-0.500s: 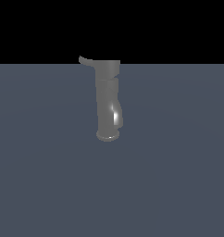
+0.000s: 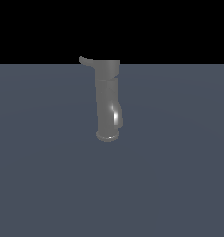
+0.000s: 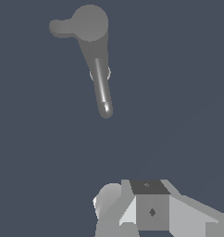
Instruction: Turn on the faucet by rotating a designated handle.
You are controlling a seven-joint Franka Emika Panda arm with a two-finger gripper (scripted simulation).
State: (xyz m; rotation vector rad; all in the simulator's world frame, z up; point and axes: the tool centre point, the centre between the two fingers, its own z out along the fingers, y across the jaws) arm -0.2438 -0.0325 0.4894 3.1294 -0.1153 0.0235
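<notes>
The faucet (image 2: 107, 99) is a dull grey upright cylinder with a flared base, standing on the flat grey-blue floor in the middle of the exterior view. A shiny spout bulge (image 2: 117, 115) shows low on its side toward the exterior view's right. The handle (image 2: 85, 60), a thin curved lever, sticks out from the top cap toward the exterior view's left. In the wrist view I see the faucet (image 3: 97, 60) from above, with the handle (image 3: 61, 27) as a short stub off the round cap. Parts of my gripper (image 3: 141, 213) show at that picture's edge, well apart from the faucet. Its fingertips are not visible.
The floor (image 2: 178, 176) is a plain grey-blue surface all round the faucet. A black background lies above its far edge. No other objects show.
</notes>
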